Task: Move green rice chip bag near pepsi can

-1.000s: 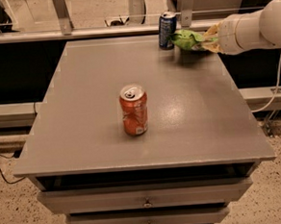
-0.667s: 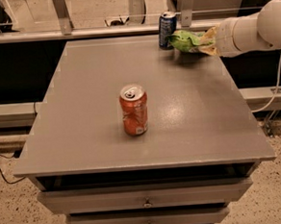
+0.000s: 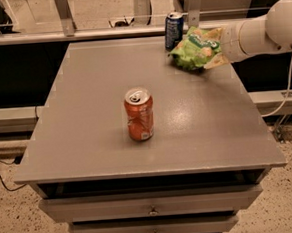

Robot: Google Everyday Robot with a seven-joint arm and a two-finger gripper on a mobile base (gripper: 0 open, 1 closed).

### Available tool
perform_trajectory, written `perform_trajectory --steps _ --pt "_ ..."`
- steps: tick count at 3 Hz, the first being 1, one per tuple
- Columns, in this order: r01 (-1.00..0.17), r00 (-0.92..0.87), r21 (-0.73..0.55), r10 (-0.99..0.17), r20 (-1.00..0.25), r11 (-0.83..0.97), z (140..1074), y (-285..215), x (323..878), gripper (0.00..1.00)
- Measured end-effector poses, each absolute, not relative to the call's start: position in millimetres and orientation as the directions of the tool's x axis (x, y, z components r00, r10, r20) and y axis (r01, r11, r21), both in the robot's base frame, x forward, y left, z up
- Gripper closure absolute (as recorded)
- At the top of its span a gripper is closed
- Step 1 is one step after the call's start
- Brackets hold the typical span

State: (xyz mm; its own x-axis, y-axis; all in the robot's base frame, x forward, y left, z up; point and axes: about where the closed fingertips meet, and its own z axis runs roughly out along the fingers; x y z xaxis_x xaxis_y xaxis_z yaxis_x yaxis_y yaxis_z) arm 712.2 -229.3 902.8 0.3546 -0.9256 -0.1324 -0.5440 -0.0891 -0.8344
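A flat grey metal-topped table (image 3: 76, 123) with drawers beneath is carrying everything. Towards its middle a dented orange drink can (image 3: 139, 114) is standing upright, well apart from the rest and playing no part in this job. Further right, at the back edge, the dark blue pepsi can (image 3: 174, 30) with its silver top is standing upright. Just beside it to the right, the crinkled light-green rice chip bag (image 3: 195, 50) is sitting low over the table's far right corner, throwing a dark shadow underneath. Whether it is touching the can or resting on the surface cannot be told. At the far right the gripper (image 3: 221, 47), on the end of a white arm, is at the bag's right side. The bag is covering it, so its grip, wide or closed, cannot be told. The bag is likely handling as a light, soft, puffy thing with slippery foil skin and brittle chips inside. A pinch on a crimped edge or corner looks safer than squeezing its belly.
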Motion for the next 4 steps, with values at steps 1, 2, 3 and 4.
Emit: perform_trajectory --steps 1,2,3,4 --pt "-0.558 0.368 -0.824 -0.919 -0.14 -0.098 900 -224 709 0.0" --pt "-0.57 0.372 -0.817 -0.914 -0.161 -0.089 908 -221 703 0.0" --pt "-0.578 0.378 -0.814 -0.902 -0.208 -0.054 937 -228 686 0.0" --pt "-0.574 0.4 -0.819 -0.876 -0.269 -0.011 982 -238 655 0.0"
